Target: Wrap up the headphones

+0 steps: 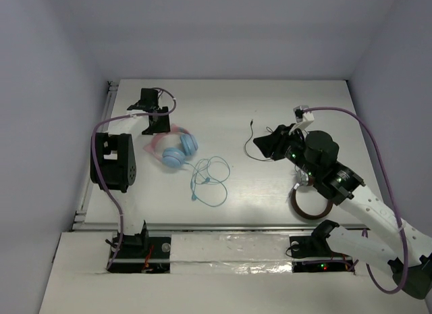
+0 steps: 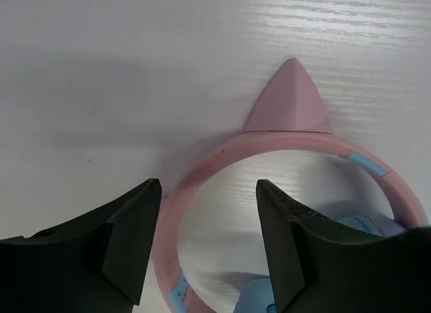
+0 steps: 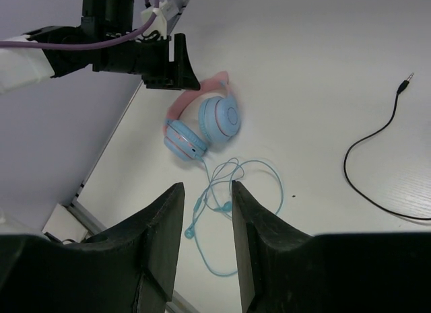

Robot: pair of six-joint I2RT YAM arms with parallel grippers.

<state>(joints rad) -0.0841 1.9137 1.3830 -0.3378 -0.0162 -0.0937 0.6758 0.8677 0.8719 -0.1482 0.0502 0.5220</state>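
The headphones [image 1: 177, 150] lie on the worktop's [image 1: 223, 105] left with their blue cable [image 1: 210, 180] sprawled loose beside them, the left fingers [image 2: 128, 239] spread wide over the pink headband [image 2: 222, 150], likely to grip it for winding, while the right fingers [image 3: 158, 239], slightly parted and empty, hang well apart.

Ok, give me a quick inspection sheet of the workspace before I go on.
Surface: white table, no spills seen.
Job's things: headphones lie flat at left; their light-blue cable sprawls loose, unwrapped.
Clutter: black cable mid-table; brown-and-silver headphones partly under the right arm.
Grippers: left gripper open, fingers either side of the pink headband; right gripper open, holding nothing.
Cables: purple lead along each arm.
Surroundings: plain walls; metal rail, plastic-covered strip and black arm mounts with wiring at the front.
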